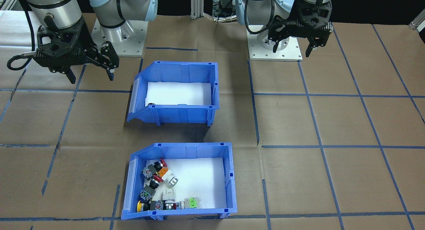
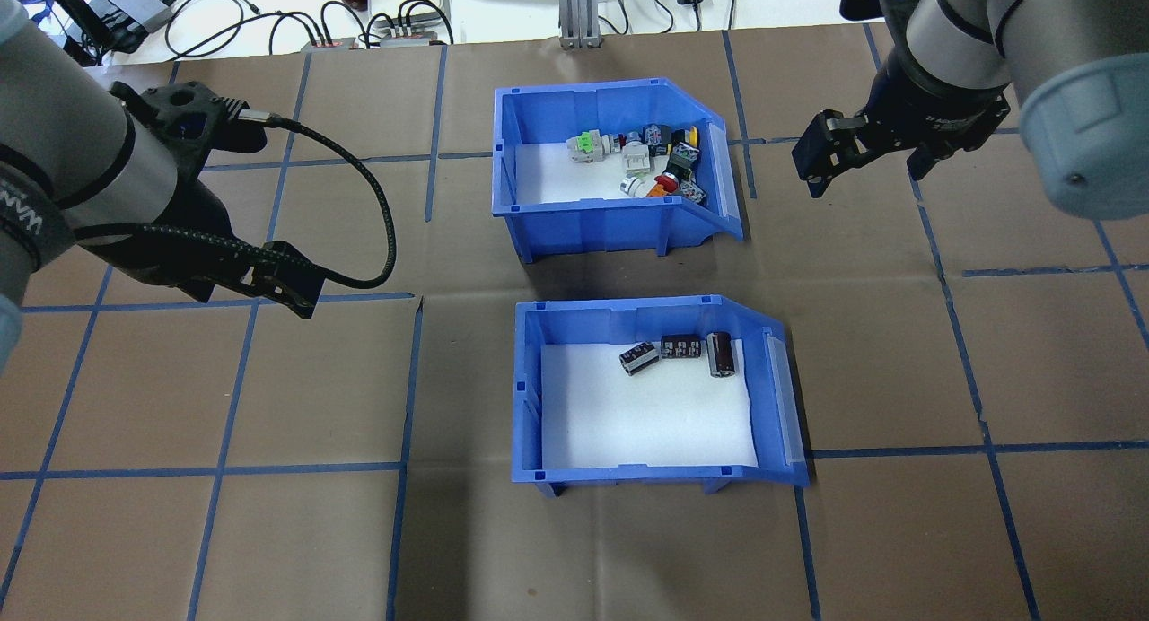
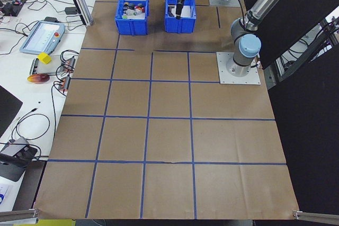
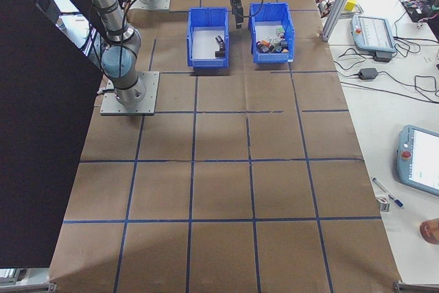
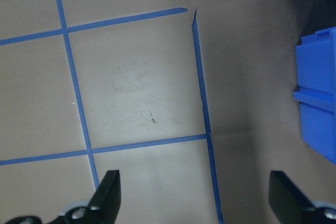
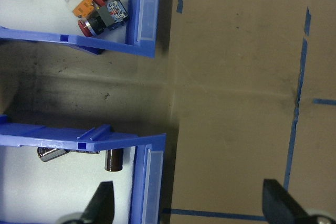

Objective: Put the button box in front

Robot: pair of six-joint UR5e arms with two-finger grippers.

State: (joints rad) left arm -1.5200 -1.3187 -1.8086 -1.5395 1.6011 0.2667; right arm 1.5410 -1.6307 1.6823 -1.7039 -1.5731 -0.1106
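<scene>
A second blue bin (image 2: 655, 397) with a white foam liner sits mid-table, holding three dark cylindrical parts (image 2: 679, 352) along one wall. Blue tape lines (image 2: 224, 467) grid the brown paper-covered table (image 2: 224, 531); cables (image 2: 296, 15) crowd its far edge.

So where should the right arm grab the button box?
Probably the button box by its tall straight side wall nearest the other bin, coming from above. That rim is thin, upright and bare, while the sloped front facing the right pincer is slanted.
</scene>
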